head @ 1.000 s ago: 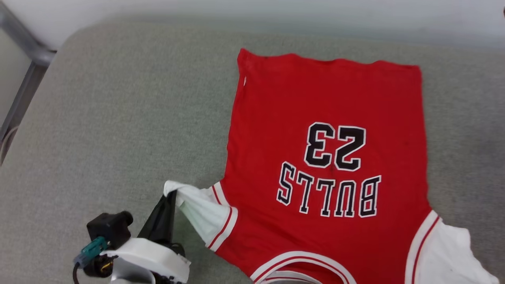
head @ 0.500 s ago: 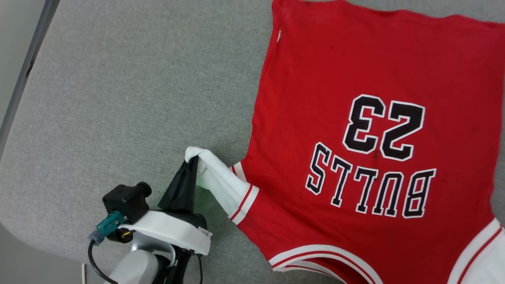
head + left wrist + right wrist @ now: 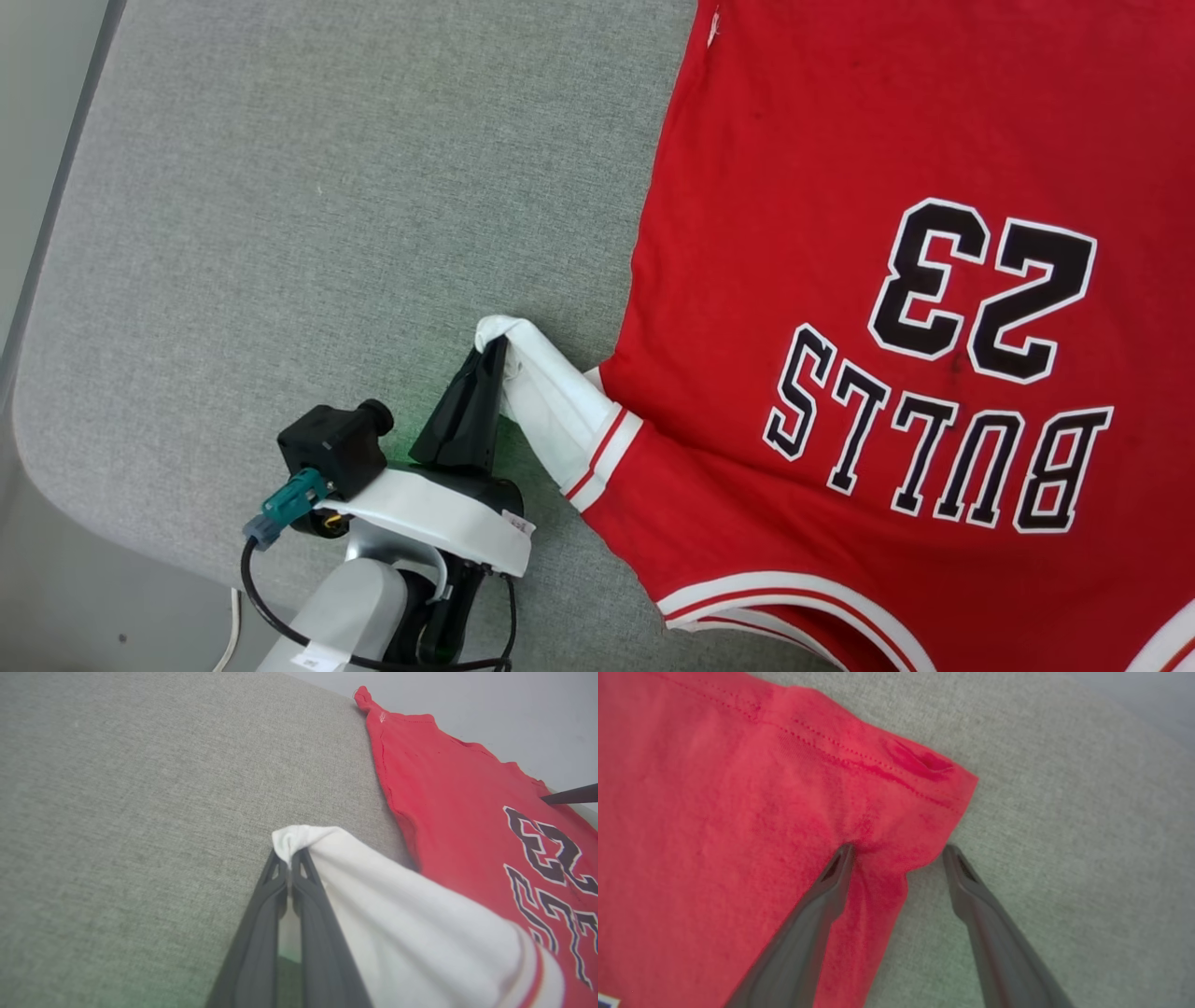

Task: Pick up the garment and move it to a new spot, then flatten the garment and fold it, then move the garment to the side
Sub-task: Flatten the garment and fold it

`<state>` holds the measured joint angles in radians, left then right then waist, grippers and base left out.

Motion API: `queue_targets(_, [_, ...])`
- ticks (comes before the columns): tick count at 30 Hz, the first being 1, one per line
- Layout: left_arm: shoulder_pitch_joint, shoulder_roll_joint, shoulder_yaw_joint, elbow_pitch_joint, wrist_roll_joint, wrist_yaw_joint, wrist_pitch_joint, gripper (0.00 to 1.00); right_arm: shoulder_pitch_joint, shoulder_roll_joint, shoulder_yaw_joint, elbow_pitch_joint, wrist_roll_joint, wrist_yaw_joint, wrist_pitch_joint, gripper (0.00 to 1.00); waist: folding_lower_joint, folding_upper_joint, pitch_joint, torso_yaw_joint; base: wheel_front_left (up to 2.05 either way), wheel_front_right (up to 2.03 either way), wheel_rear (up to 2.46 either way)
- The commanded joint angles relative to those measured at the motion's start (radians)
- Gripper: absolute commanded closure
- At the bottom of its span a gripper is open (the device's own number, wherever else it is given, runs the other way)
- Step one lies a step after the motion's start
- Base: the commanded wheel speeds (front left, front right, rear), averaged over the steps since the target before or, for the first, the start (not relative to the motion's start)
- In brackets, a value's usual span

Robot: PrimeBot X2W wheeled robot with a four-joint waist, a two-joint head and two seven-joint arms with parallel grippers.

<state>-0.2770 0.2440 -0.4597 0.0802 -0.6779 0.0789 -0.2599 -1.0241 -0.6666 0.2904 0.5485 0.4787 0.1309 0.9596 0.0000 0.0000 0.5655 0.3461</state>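
The garment, a red jersey of soft knit with black, white-outlined lettering facing up, lies spread flat across the right part of a grey woven surface with a rounded corner. Its short white sleeve, edged with red and white stripes, is drawn out to the left into a taut, twisted cone. The left gripper has its dark, tapered fingers pressed together, clamped on the sleeve's bunched tip, which folds over them. At a stitched red hem corner, the right gripper has its fingers apart. One tip sits on puckered cloth and the other over bare grey weave just beside the edge.
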Motion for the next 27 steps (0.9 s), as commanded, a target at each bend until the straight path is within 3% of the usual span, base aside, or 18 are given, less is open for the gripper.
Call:
queue_targets(1, [-0.012, -0.002, 0.004, 0.005, 0.006, -0.005, -0.006, 1.00, 0.067, 0.005, 0.022, 0.038, 0.008, 0.000, 0.016, 0.00, 0.0000, 0.0000, -0.001, 0.001, 0.00, 0.00, 0.00])
queue_targets(2, [-0.012, -0.005, 0.006, 0.010, 0.006, -0.007, -0.006, 1.00, 0.075, 0.000, 0.023, 0.044, 0.009, 0.000, 0.015, 0.00, 0.0000, 0.0000, -0.003, 0.001, 0.00, 0.00, 0.00])
queue_targets(3, [-0.011, -0.008, 0.007, 0.013, 0.009, -0.008, -0.006, 1.00, 0.075, -0.006, 0.023, 0.044, 0.011, 0.000, 0.007, 0.54, 0.0000, 0.0000, -0.004, 0.000, 0.00, 0.00, 0.00])
queue_targets(4, [-0.010, -0.010, 0.009, 0.017, 0.011, -0.009, -0.006, 1.00, 0.072, -0.010, 0.024, 0.042, 0.011, 0.000, -0.003, 0.89, 0.0000, 0.0000, -0.007, -0.002, 0.00, 0.00, 0.00])
queue_targets(5, [-0.008, -0.011, 0.013, 0.020, 0.014, -0.011, -0.007, 1.00, 0.071, -0.011, 0.029, 0.039, 0.013, -0.001, -0.009, 1.00, 0.0000, 0.0000, -0.011, -0.004, 0.00, 0.00, 0.00])
queue_targets(15, [0.039, 0.005, 0.033, 0.039, 0.031, -0.009, -0.007, 1.00, 0.023, -0.020, 0.099, -0.019, 0.048, -0.001, -0.182, 1.00, 0.0000, 0.0000, -0.133, -0.049, 0.00, 0.00, 0.00])
queue_targets(22, [0.114, 0.032, 0.042, 0.039, 0.017, 0.018, 0.005, 1.00, 0.126, -0.121, 0.170, -0.106, 0.130, -0.001, -0.285, 1.00, 0.0000, 0.0000, -0.259, -0.091, 0.00, 0.00, 0.00])
queue_targets(27, [0.173, 0.053, 0.049, 0.025, 0.006, 0.037, 0.017, 1.00, 0.273, -0.205, 0.158, -0.192, 0.192, -0.001, -0.347, 1.00, 0.0000, 0.0000, -0.323, -0.124, 0.00, 0.00, 0.00])
